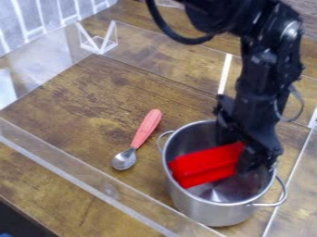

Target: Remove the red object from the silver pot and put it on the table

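The red object (pixel 205 165), a plain red block, hangs tilted at the level of the silver pot's rim, its left end over the pot's near-left side. My gripper (pixel 255 155) points down into the pot and is shut on the block's right end. The fingertips are partly hidden behind the block. The silver pot (pixel 209 209) stands at the right front of the dark wood table (pixel 87 97), with a loop handle toward the right.
A metal spoon (pixel 137 139) with a pinkish-red handle lies on the table just left of the pot. Clear acrylic walls (pixel 69 171) run along the table's edges, and a clear angled stand (pixel 96 37) sits at the back left.
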`<act>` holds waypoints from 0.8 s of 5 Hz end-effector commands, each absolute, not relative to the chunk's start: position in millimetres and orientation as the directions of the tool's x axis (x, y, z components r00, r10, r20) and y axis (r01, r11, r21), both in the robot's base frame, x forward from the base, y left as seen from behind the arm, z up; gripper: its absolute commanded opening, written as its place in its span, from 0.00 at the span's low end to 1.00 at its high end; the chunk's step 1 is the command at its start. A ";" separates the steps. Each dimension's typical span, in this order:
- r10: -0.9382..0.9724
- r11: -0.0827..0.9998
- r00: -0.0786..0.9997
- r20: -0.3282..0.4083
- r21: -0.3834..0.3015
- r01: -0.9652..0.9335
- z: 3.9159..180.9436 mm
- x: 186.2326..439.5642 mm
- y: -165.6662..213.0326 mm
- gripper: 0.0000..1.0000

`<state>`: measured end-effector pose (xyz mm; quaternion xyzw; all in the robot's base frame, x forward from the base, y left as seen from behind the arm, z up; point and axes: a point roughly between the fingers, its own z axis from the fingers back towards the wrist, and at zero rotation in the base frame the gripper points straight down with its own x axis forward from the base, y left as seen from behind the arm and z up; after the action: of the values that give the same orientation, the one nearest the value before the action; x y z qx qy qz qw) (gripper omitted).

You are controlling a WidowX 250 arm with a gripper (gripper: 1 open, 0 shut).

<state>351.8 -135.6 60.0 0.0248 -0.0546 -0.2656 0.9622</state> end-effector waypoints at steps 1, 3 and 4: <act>-0.540 0.841 0.829 0.145 0.109 0.529 100.0 365.8 -132.6 0.00; -0.464 0.883 0.871 0.165 0.169 0.438 149.2 394.2 -96.4 0.00; -0.362 0.924 0.912 0.192 0.208 0.322 162.8 413.3 -65.0 0.00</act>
<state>408.9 -71.9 137.6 0.0843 -0.0798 -0.1902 0.9749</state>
